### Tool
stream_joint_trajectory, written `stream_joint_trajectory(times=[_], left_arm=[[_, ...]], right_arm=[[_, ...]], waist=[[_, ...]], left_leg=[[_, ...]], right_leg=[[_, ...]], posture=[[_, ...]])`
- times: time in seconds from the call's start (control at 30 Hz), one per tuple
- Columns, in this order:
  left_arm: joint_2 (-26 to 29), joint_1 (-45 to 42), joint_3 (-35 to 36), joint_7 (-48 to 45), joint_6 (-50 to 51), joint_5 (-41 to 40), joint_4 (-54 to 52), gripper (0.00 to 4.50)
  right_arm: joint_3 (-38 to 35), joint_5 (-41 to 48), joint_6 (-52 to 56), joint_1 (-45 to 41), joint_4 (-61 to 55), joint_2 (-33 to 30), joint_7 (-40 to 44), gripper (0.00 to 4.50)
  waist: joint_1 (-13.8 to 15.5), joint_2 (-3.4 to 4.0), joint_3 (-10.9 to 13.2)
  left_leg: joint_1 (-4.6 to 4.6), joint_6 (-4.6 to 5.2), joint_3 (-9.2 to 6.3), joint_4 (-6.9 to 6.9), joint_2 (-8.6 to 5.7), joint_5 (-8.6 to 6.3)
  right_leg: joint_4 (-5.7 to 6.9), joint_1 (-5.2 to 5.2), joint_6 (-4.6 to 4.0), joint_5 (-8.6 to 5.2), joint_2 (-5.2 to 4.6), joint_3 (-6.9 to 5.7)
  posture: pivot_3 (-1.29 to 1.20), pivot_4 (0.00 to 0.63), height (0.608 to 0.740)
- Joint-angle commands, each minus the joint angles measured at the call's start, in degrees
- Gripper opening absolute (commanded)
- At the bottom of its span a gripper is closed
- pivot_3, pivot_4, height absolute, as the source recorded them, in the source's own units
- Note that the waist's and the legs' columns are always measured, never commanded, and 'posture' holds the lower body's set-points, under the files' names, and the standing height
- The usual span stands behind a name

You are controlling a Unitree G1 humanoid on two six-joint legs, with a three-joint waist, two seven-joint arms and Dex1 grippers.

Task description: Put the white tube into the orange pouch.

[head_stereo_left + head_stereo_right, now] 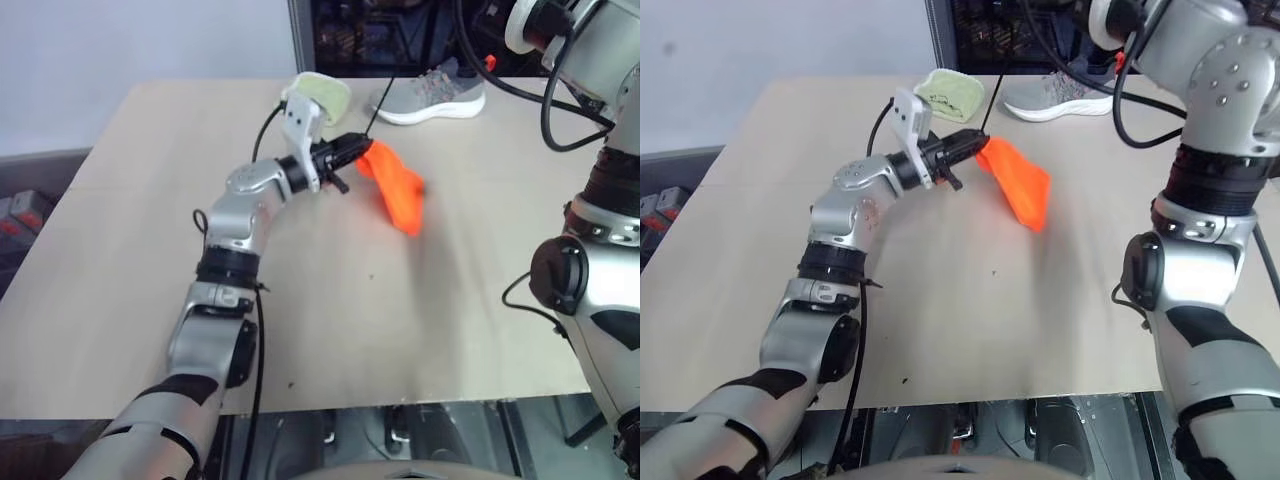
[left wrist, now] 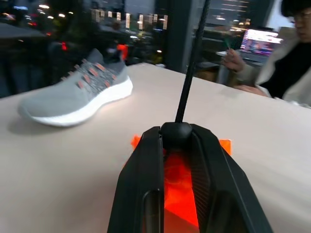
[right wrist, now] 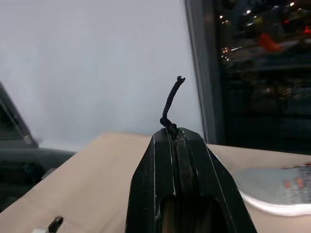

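Observation:
The orange pouch (image 1: 395, 190) hangs tilted just above the table (image 1: 130, 260), toward the back middle. My left gripper (image 1: 345, 155) is shut on the pouch's upper edge. In the left wrist view, orange fabric (image 2: 180, 184) and a round black cord stopper (image 2: 176, 133) sit between its fingers. A thin dark drawstring (image 1: 383, 95) runs taut from there up and away. In the right wrist view my right gripper (image 3: 176, 133) is shut on the drawstring's end (image 3: 171, 104), high above the table. The white tube is hidden or out of view.
A grey shoe (image 1: 432, 95) lies at the table's back edge, with a pale green folded cloth (image 1: 322, 95) just left of it behind my left gripper. A seated person (image 2: 286, 63) is beyond the table's right side. A dark window is behind the table.

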Motion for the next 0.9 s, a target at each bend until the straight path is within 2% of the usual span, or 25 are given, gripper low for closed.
stream_joint_trajectory(times=[0.03,0.2,0.27,0.33,0.43,0.5,0.67,0.73,0.83,0.87,0.9], left_arm=[[1.5,-8.5,4.8,11.3,-4.0,3.0,16.9,0.21],[0.5,-20.3,8.1,16.8,-13.0,2.0,29.9,0.21],[-0.6,-21.4,7.3,14.6,-14.5,2.2,29.9,0.21],[-1.8,-20.0,5.7,11.7,-14.6,2.6,27.6,0.21],[-3.4,-12.8,-0.1,6.0,-12.8,5.2,19.6,0.21],[-4.3,-4.6,-5.9,3.0,-10.2,7.8,12.6,0.21],[-6.1,5.6,-13.2,2.5,-10.8,12.5,5.7,0.21],[-8.0,8.6,-14.2,2.2,-10.5,12.0,4.1,0.21],[-7.8,12.8,-13.3,-2.6,-7.2,7.9,-1.5,0.21],[-7.3,13.6,-12.9,-3.5,-5.7,7.2,-3.2,0.21],[-5.8,15.1,-12.0,-4.3,-3.9,6.2,-6.0,0.71]], right_arm=[[-2.7,-4.3,-14.4,-9.3,3.7,-6.6,5.0,0.0],[-1.7,-9.5,-26.6,-15.1,22.1,-12.3,11.7,0.0],[-1.5,-10.8,-28.9,-16.1,25.6,-14.6,13.5,0.0],[-2.1,-10.4,-27.8,-14.7,24.3,-16.0,13.9,0.0],[-4.8,-7.5,-19.6,-4.8,12.2,-17.2,11.8,0.0],[-8.3,-4.5,-11.7,6.6,-0.9,-16.9,8.3,0.0],[-16.1,0.8,-1.4,24.9,-19.7,-14.2,0.4,0.0],[-18.7,2.8,2.4,33.2,-26.4,-13.3,-1.1,0.0],[-18.1,3.2,5.8,49.3,-37.5,-16.5,2.4,0.0],[-18.0,3.5,5.9,52.4,-39.6,-17.0,3.0,0.27],[-18.0,4.2,5.4,56.4,-42.0,-17.3,4.6,0.59]], waist=[[0.0,-0.03,0.0],[-0.2,-0.04,0.0],[-0.1,-0.04,0.0],[0.1,-0.04,0.0],[0.2,-0.05,0.0],[0.3,-0.1,-0.1],[0.4,0.0,0.0],[0.2,0.01,0.0],[0.4,0.04,-0.1],[0.1,0.04,-0.1],[-0.2,0.05,-0.1]], left_leg=[[-0.03,0.0,-0.01,0.0,0.0,0.0],[-0.03,0.02,0.1,-0.18,-0.02,-0.01],[-0.05,0.02,0.17,-0.25,-0.03,-0.01],[-0.06,0.02,0.28,-0.31,-0.04,-0.01],[-0.14,0.01,0.36,-0.27,-0.04,-0.02],[-0.1,0.01,0.29,-0.29,-0.03,-0.02],[0.0,0.0,0.23,0.01,0.01,0.01],[0.08,-0.01,0.18,0.04,0.03,0.01],[0.17,0.01,-0.07,0.01,0.06,0.0],[0.19,0.01,-0.13,0.02,0.07,-0.01],[0.18,0.02,-0.1,0.02,0.06,-0.01]], right_leg=[[-0.01,-0.02,0.0,0.0,0.02,-0.01],[-0.18,-0.09,0.01,0.0,0.02,0.06],[-0.19,-0.13,0.05,-0.03,0.02,0.06],[-0.21,-0.13,0.09,-0.05,0.0,0.03],[-0.19,-0.1,0.11,-0.07,-0.03,-0.06],[-0.19,0.08,0.12,-0.07,-0.04,-0.19],[0.06,-0.02,0.12,-0.07,-0.09,-0.01],[0.1,0.02,0.12,-0.07,-0.05,0.01],[-0.05,0.24,0.12,-0.09,-0.05,-0.07],[-0.08,0.28,0.12,-0.09,-0.04,-0.05],[-0.08,0.26,0.12,-0.09,-0.04,-0.03]], posture=[[0.0,0.15,0.74],[0.0,0.15,0.74],[0.0,0.15,0.74],[0.0,0.15,0.74],[0.0,0.15,0.74],[0.0,0.15,0.74],[0.0,0.15,0.74],[0.0,0.15,0.74],[0.0,0.15,0.74],[0.0,0.15,0.74],[0.0,0.15,0.74]])
